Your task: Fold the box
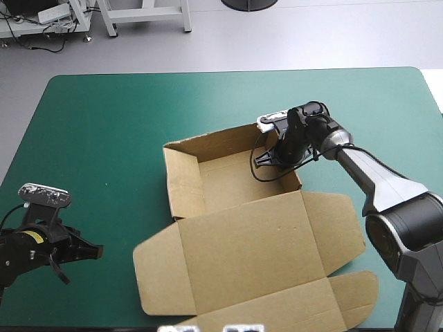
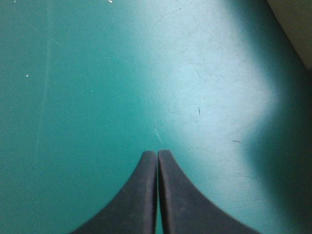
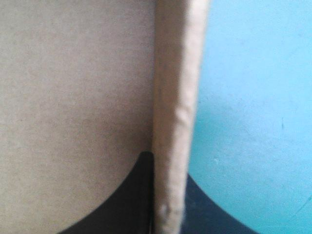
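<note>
Grip on the wall is the thing to get right here. The box (image 1: 208, 181) sits at the middle of the teal-green cover (image 1: 104, 124), its tray formed with walls raised on the far side and the lid (image 1: 270, 242) lying flat toward the near edge. The right gripper (image 1: 275, 159) pinches the right wall (image 3: 176, 97) of the tray, one black finger inside and one outside, all but closed with the board between them. The step looks like pulling the box to the right by that wall. The squeeze should run square to the wall and low toward the tray's floor, so that the box slides sideways with it, since nothing else pins it. The left gripper (image 2: 157, 155) hangs closed and empty over bare cover by the near left corner, well apart from the box; it could usefully brace the left wall (image 1: 181, 183).
</note>
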Robot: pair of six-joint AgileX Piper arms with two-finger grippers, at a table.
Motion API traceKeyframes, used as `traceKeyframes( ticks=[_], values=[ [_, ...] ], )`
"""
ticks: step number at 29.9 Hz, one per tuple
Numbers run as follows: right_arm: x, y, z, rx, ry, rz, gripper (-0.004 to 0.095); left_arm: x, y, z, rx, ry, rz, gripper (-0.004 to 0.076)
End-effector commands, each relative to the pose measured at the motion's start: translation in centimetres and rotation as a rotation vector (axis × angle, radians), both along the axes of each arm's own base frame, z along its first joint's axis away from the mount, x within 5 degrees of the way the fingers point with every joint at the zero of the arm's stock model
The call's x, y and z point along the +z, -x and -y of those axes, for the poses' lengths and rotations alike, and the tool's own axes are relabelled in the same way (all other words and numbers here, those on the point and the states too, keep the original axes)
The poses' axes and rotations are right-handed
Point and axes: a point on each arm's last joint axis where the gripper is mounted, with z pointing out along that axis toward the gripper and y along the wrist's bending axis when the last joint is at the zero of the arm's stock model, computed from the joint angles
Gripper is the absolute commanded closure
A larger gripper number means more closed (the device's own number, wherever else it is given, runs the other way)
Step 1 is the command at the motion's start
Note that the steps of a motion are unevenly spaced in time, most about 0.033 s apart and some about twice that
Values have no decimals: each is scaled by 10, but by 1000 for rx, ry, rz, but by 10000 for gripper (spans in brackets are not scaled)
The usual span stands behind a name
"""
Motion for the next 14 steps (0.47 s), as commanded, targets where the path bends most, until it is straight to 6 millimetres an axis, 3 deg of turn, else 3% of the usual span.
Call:
traceKeyframes(
  ticks=[1,4,7,11,14],
  values=[
    [35,-4,13,44,9,118,933,10,-4,0,9,13,77,729],
    [52,-17,38,16,19,161,933,10,-4,0,9,13,77,729],
    [75,-31,81,-35,39,211,933,10,-4,0,9,13,79,729],
    [105,-40,159,-129,97,282,933,10,-5,0,10,13,87,729],
    [115,-39,213,-238,117,314,933,10,-5,0,10,13,87,729]
  ],
)
